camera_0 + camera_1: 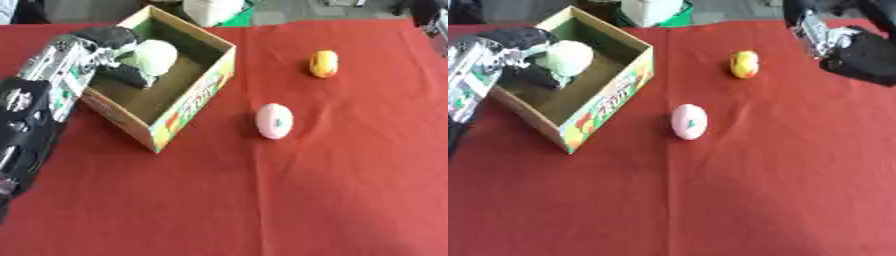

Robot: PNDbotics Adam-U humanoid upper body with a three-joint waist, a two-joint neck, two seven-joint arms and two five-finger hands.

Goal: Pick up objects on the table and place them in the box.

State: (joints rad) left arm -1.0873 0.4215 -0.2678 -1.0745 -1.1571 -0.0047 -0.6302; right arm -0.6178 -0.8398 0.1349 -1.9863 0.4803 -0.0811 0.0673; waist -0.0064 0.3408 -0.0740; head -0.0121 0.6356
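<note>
On the red tablecloth (332, 200) before you: one open cardboard box (199, 97), set askew at the left, brown inside, with a printed green, yellow and red panel on its near right wall. Over the box's interior: your left hand (118, 52), black with silver joints, entering from the left edge across the box's left wall, fingers and thumb curled round one pale green-white rounded object (156, 56). That object sits within the box's outline, toward its far left part; whether it rests on the box floor or hangs above it, you cannot tell. Right of the box, apart from it, on the cloth: one pale pink round object (275, 120) with a small dark mark on its top face. Farther back and to the right, well apart from the pink one: one small yellow-orange rounded object (324, 63), also on the cloth, touching nothing else. At the upper right corner in the right eye view: your right hand (859, 52), black with a silver section, held above the far right of the table, well apart from every object; you cannot tell how its fingers are set. Beyond the table's far edge, behind the box: one white item (213, 10) beside something green, shape unclear.
</note>
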